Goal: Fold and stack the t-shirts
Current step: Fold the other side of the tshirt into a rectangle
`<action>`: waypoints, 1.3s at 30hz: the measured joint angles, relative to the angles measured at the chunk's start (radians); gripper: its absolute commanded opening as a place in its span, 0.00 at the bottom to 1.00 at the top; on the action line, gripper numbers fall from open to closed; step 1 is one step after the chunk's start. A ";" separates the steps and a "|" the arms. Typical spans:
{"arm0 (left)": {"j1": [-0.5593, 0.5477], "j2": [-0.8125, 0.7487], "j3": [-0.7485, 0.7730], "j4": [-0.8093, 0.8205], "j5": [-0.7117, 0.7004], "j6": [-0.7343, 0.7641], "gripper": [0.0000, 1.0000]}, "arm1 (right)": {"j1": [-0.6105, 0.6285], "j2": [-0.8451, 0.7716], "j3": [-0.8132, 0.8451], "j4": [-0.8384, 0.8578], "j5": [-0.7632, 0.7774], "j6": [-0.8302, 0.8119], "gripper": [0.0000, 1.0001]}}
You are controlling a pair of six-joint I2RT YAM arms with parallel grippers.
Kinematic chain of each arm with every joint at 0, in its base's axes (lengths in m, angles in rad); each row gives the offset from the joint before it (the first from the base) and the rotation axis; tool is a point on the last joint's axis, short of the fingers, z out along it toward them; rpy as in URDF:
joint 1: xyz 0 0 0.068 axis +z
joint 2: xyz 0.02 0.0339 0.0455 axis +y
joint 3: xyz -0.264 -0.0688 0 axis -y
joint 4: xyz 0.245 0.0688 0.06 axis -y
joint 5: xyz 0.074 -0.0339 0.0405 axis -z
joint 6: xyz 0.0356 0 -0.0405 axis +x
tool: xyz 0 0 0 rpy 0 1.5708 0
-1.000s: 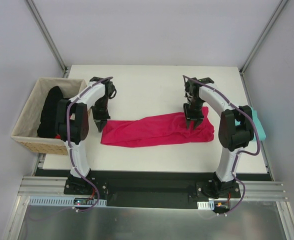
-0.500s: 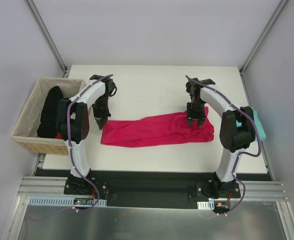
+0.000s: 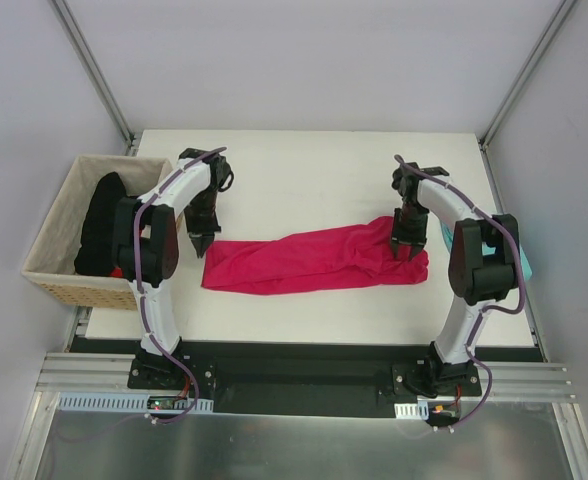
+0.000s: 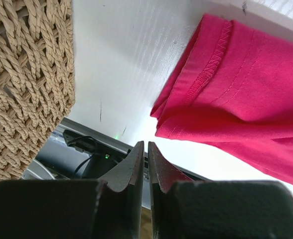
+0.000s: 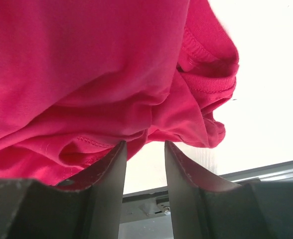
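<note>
Pink t-shirt [image 3: 314, 260] lies as long folded band across table [image 3: 274, 160]. L gripper [image 3: 198, 248] clenched, empty, just beside hem end; R gripper [image 3: 408, 250] part-open over bunched collar end, grasping nothing. Risk: you pinch top layer only, fold spills.

The top camera is looking down from the near side; both wrist cameras are peering closely at opposite ends of the pink t-shirt [image 3: 314, 262].

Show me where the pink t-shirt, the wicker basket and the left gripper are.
pink t-shirt [image 3: 314, 260]: top view, middle of the folded cloth.
wicker basket [image 3: 79, 292]: top view, its near woven wall.
left gripper [image 3: 196, 252]: top view, at the closed fingertips.
</note>
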 measured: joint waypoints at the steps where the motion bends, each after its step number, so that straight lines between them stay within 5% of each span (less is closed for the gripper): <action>1: 0.000 0.000 0.004 0.000 0.000 0.000 0.06 | 0.000 -0.001 -0.005 0.002 0.000 0.002 0.39; 6: 0.000 0.000 0.028 0.000 -0.001 0.000 0.06 | 0.000 -0.001 -0.028 0.021 -0.001 0.005 0.39; 13: 0.000 0.000 0.030 0.000 -0.001 0.000 0.06 | 0.000 0.008 -0.027 0.045 -0.010 0.002 0.01; 31: 0.000 0.002 0.056 0.000 0.000 -0.005 0.06 | 0.018 -0.033 0.058 0.013 0.026 0.001 0.01; 36: 0.000 0.002 0.056 0.000 0.000 -0.005 0.06 | 0.041 -0.052 0.066 0.007 0.048 0.002 0.26; 39: 0.000 0.002 0.053 0.000 0.000 -0.005 0.06 | 0.043 -0.052 0.058 0.006 0.064 0.002 0.28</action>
